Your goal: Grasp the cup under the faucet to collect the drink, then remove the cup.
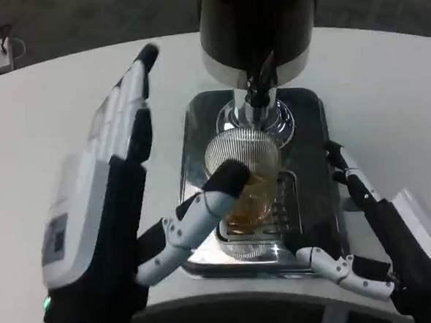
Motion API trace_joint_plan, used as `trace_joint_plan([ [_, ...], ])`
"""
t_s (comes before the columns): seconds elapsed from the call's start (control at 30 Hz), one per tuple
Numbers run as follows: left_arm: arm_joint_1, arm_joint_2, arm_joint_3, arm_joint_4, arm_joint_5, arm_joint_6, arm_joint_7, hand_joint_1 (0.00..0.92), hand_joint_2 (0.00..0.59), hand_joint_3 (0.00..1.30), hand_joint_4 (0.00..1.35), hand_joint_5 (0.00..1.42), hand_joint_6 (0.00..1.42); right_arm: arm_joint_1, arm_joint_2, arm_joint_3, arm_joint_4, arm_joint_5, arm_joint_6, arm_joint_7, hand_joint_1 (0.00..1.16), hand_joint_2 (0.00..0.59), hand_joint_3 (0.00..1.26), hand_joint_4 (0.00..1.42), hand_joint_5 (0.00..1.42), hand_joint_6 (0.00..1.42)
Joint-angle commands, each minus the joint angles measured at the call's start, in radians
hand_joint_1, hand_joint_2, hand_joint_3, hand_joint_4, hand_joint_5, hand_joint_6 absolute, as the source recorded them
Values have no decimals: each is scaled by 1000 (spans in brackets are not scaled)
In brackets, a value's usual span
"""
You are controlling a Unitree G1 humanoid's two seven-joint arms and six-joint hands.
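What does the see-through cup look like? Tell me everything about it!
The clear ribbed glass cup stands upright on the shiny metal drip tray, right below the dispenser's faucet. Fine ridges run around its wall, and some amber drink sits at its bottom. The left hand is raised well above it, its thumb hiding part of it from view.

— Where's the left hand (123,204)?
— At eight o'clock, raised, its long fingers straight toward twelve, thumb reaching across to three; nothing visibly gripped.
— And the right hand (367,247)?
— At four o'clock, low, fingers spread apart toward nine and eleven, holding nothing.
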Motion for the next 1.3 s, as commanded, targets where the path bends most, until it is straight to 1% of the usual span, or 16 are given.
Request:
trace_joint_plan([
  [0.03, 103, -6, 6, -38, 44, -28, 26, 0, 161, 0, 0, 10, 0, -19, -8, 5, 20, 14, 1, 7, 529, 253, 5, 44, 96, 222],
  [0.2, 196, 8, -1, -23, 97, -54, 33, 0, 162, 0, 0, 6, 0, -43, -11, 15, 41, 8, -15, -2, 529, 253, 0, 42, 86, 214],
  [0.27, 219, 19, -1, -5, 116, -67, 32, 0, 162, 0, 0, 4, 0, -51, -10, 17, 46, 9, -17, -4, 529, 253, 0, 42, 86, 213],
  [0.43, 250, 41, 3, 36, 149, -91, 40, 0, 162, 0, 0, 0, 0, -74, 0, 15, 67, 27, -5, -4, 536, 246, 0, 42, 84, 202],
  [0.57, 277, 53, -7, 68, 174, -105, 45, 0, 160, 0, 0, 0, 0, -88, 5, 17, 82, 35, -5, -5, 539, 245, 0, 42, 84, 198],
  [0.77, 312, 56, -15, 77, 215, -105, 61, 0, 160, 0, 0, 0, 0, -100, 3, 33, 94, 37, -15, -5, 541, 244, 0, 42, 84, 197],
  [0.97, 328, 58, -11, 87, 218, -101, 63, 0, 160, 0, 0, 0, 0, -122, 4, 53, 116, 42, -21, -4, 546, 241, 0, 42, 84, 197],
  [1.13, 338, 64, -5, 90, 209, -99, 53, 0, 163, 0, 0, 0, 0, -145, 11, 68, 144, 46, -23, -10, 560, 240, 0, 32, 84, 197],
  [1.3, 341, 67, -2, 82, 202, -95, 41, 0, 165, 0, 0, 0, 0, -192, 29, 72, 204, 45, -17, -35, 565, 241, 0, 32, 77, 196],
])
